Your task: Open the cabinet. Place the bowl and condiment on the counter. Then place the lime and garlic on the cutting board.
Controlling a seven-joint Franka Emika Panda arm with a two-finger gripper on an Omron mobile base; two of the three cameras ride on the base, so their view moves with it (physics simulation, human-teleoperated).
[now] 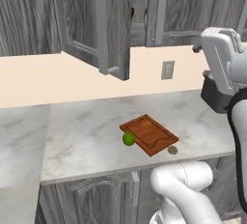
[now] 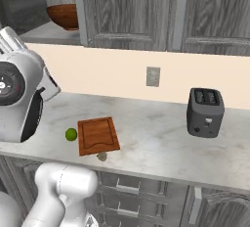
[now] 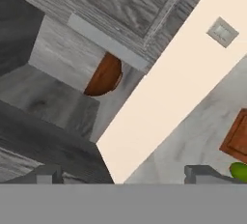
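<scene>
The cabinet's left door (image 1: 108, 35) stands swung open. On its shelf sits the reddish-brown bowl (image 2: 63, 15), seen past the door edge in the hand view as the bowl (image 3: 103, 76). My gripper (image 3: 123, 177) is open and empty, aimed up at that shelf from some way off. On the counter (image 1: 87, 131) lies the cutting board (image 1: 148, 133), with the lime (image 1: 128, 139) touching its left edge and the garlic (image 1: 172, 149) just off its near corner. The condiment is out of view.
A dark toaster (image 2: 205, 112) stands on the counter to the right of the board. A wall outlet (image 2: 153, 76) is set in the beige backsplash. The right cabinet door (image 2: 215, 11) is shut. Grey base cabinets (image 2: 146, 192) run under the counter.
</scene>
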